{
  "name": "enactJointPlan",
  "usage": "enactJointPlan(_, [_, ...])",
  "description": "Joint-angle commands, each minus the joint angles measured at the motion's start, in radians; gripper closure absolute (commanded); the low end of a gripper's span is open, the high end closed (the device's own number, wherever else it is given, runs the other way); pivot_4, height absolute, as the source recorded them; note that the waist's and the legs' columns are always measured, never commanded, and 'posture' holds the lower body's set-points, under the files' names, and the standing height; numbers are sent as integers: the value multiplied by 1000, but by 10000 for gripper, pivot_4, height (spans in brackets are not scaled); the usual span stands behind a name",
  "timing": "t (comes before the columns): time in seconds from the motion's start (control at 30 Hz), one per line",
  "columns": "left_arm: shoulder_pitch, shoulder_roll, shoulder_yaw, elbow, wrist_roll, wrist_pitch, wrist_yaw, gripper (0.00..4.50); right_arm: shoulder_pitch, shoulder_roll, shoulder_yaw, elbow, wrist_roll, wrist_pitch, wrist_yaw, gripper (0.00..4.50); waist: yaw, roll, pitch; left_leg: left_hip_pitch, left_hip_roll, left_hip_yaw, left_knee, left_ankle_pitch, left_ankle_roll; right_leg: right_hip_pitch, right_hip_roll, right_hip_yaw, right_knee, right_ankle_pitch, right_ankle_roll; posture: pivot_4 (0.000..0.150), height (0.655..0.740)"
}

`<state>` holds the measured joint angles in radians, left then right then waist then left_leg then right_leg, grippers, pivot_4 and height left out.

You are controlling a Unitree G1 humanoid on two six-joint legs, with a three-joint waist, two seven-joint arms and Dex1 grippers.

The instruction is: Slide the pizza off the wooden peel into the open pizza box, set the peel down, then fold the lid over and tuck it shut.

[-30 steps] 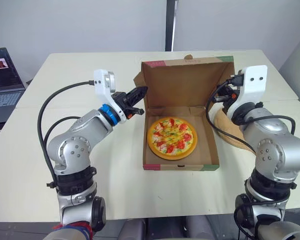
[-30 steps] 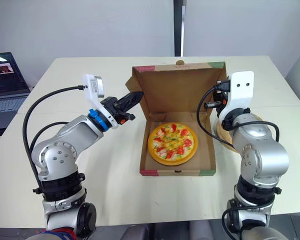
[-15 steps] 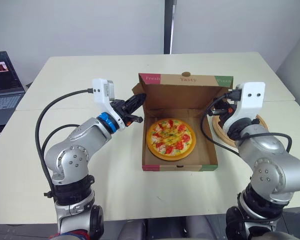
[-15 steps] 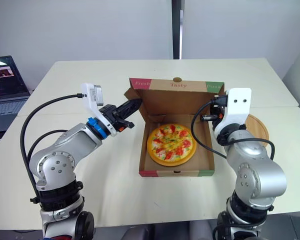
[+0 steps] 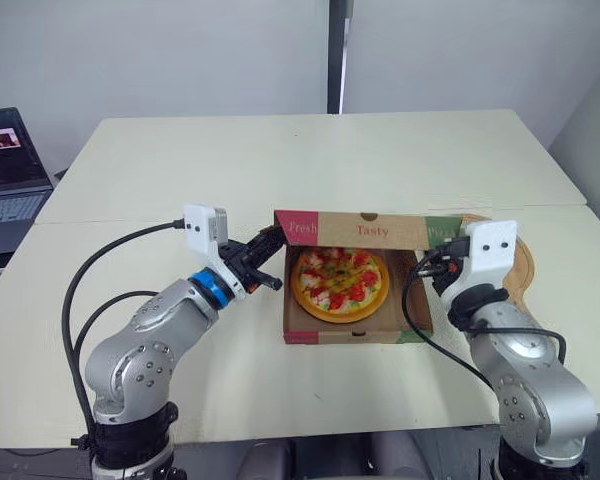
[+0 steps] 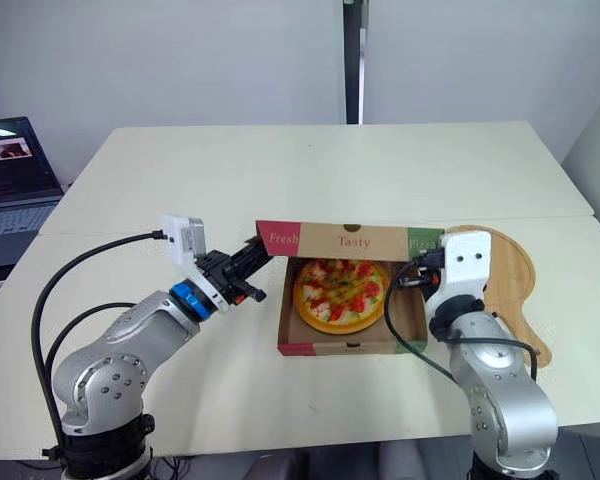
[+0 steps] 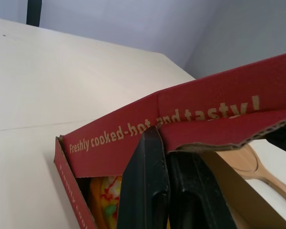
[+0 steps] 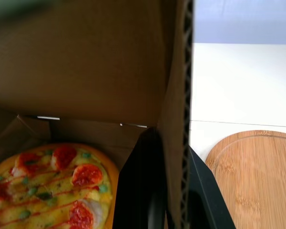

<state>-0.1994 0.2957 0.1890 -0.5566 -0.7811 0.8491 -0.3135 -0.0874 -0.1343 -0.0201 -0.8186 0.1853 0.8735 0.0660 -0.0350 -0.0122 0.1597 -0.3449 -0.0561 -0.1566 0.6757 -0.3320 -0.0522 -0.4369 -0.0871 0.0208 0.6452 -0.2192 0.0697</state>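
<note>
Cardboard lid [image 5: 360, 229] leans half folded over the pizza box [image 5: 355, 335], and the pizza [image 5: 340, 283] lies inside. Our left gripper [image 7: 168, 143] pinches the lid's flap at 9 o'clock. Our right gripper [image 8: 174, 143] pinches the flap at 3 o'clock. Further out at 3 o'clock, the wooden peel [image 6: 505, 290] lies flat on the desk [image 5: 280, 170].

Brown pizza box [image 5: 355, 334], red-and-green lid [image 5: 358, 229] edge; yellow, red-dotted pizza [image 5: 340, 282].
</note>
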Motion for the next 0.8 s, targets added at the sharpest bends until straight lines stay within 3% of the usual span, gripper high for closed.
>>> enactJointPlan(0.03, [29,14,-69,-34,14,-35,-42,44853,24,9,86,10,34,-68,56,45000,0,0,0,0,0,0,0,0,0,0,0,0,0,0,0,1500,7400])
enactJointPlan(0.1, [37,22,-78,-32,25,-56,-45,44853,37,21,77,18,39,-102,53,45000,0,0,0,0,0,0,0,0,0,1,0,0,0,0,0,1500,7400])
enactJointPlan(0.2, [39,27,-85,-24,35,-78,-47,45000,45,31,48,21,57,-136,62,38135,2,0,0,0,0,0,0,0,0,1,0,0,0,0,0,1500,7400])
enactJointPlan(0.37, [42,39,-92,-14,49,-105,-57,45000,98,-25,-7,-5,116,-120,133,19985,6,0,0,0,0,-2,0,0,0,1,0,-1,-1,0,0,1500,7400])
enactJointPlan(0.53, [41,45,-99,-3,65,-130,-66,45000,174,-182,-104,-23,215,-71,265,2225,12,0,0,0,-1,-3,1,0,1,5,0,-2,-2,0,0,1500,7400])
enactJointPlan(0.73, [46,44,-108,9,88,-161,-72,45000,232,-358,-349,36,347,-43,396,2225,18,0,1,7,-1,-5,0,-3,6,14,0,-4,-4,-2,3,1500,7400])
enactJointPlan(0.8, [48,43,-110,12,93,-168,-72,45000,239,-402,-436,68,391,-46,438,5969,21,0,1,9,-1,-4,0,-4,7,17,0,-4,-4,-4,4,1500,7400])
